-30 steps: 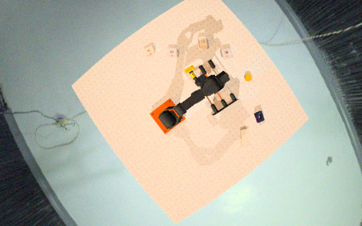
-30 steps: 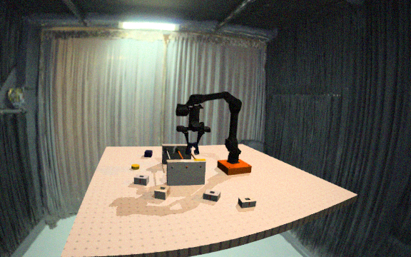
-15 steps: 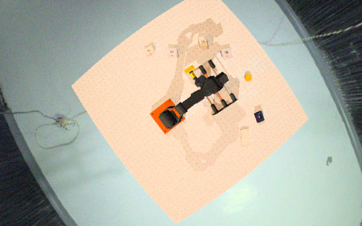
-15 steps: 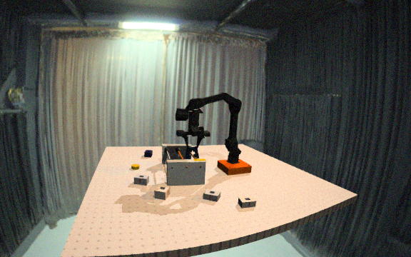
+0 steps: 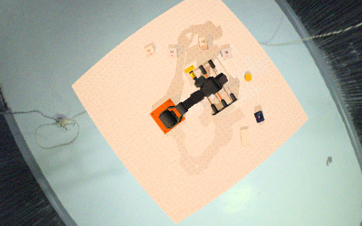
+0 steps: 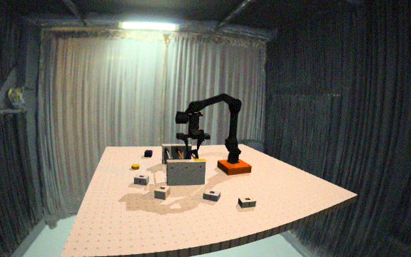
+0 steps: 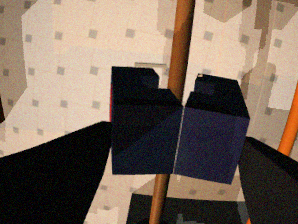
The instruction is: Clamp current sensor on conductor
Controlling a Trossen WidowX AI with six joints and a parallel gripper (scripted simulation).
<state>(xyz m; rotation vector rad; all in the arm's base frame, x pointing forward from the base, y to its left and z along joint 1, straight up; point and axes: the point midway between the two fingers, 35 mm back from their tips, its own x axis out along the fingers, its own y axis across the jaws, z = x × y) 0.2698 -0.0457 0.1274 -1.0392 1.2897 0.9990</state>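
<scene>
The dark blue split-core sensor (image 7: pixel 145 142) (image 6: pixel 193 153) is between the fingers of my gripper (image 7: pixel 177 140) (image 6: pixel 192 155), which is shut on it. Its two halves meet along a seam, with a gap between them at the far side. A brown-orange conductor (image 7: pixel 181 40) (image 5: pixel 210 100) passes beneath the sensor in the wrist view; whether it lies inside the jaws is hidden. This is the conductor nearest the robot base. A yellow marker (image 5: pixel 189 69) (image 6: pixel 200 160) is by its end, its lettering unreadable. A thin red mark shows on the sensor's left side; the arrow cannot be made out.
Two upright grey plates (image 6: pixel 185 173) (image 6: pixel 168 147) carry the conductors; another orange conductor (image 7: pixel 289 132) runs at the right. Several small grey blocks, including one (image 5: pixel 173 52) (image 6: pixel 212 195), a dark blue block (image 5: pixel 257 117) (image 6: pixel 148 153) and a yellow disc (image 5: pixel 247 77) (image 6: pixel 135 166) stand around.
</scene>
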